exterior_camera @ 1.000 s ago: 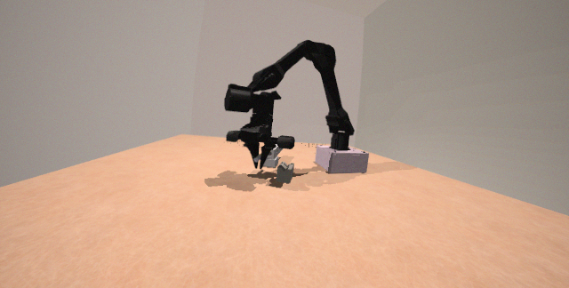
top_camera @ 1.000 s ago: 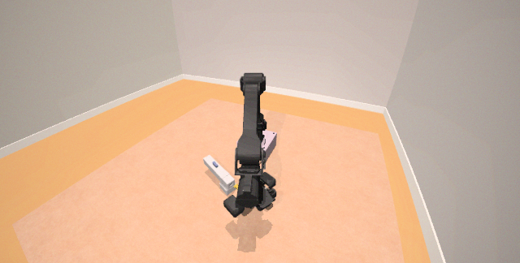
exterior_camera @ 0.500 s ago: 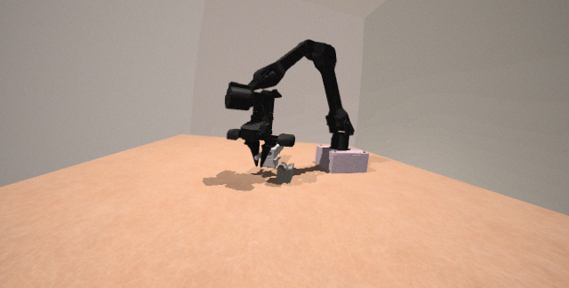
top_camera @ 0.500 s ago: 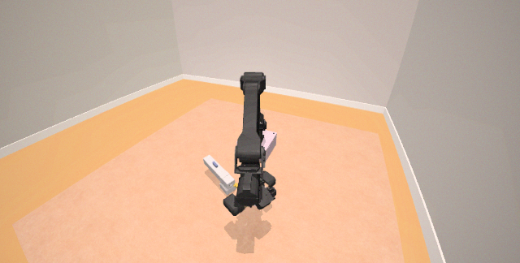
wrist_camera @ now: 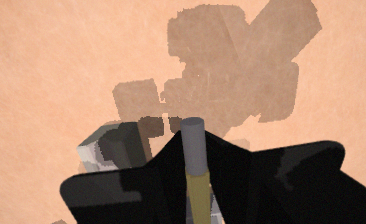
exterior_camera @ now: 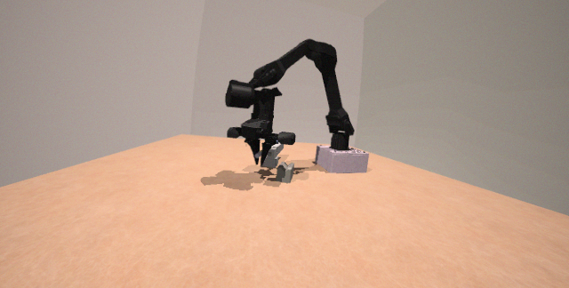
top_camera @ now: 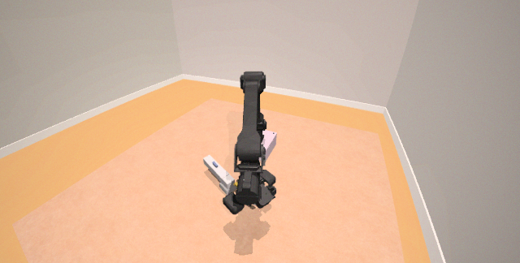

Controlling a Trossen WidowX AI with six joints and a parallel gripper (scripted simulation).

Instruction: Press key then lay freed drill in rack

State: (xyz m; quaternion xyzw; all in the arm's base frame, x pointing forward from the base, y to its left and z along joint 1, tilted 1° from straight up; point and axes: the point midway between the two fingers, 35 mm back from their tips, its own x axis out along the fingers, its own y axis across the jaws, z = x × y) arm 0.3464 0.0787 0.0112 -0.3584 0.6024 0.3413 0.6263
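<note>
My gripper [exterior_camera: 260,163] [wrist_camera: 190,134] points down, shut on the drill [wrist_camera: 194,150], a grey rod with a yellow section. A bit of yellow [top_camera: 236,183] shows in the top view beside the gripper's left side. The long white holder [top_camera: 218,170] with a small blue key [top_camera: 215,164] slants up-left from there. Whether the drill's rear is still inside the holder is hidden. A grey notched block [exterior_camera: 285,172] [wrist_camera: 126,145], seemingly the rack, stands on the table close beside the gripper and in front of the holder's end [exterior_camera: 272,156] in the exterior view.
The arm's pale pink base box [top_camera: 270,143] [exterior_camera: 344,162] stands behind the gripper. Grey walls surround the orange-bordered floor. The arm's shadow [wrist_camera: 234,65] lies beyond the fingertips in the wrist view.
</note>
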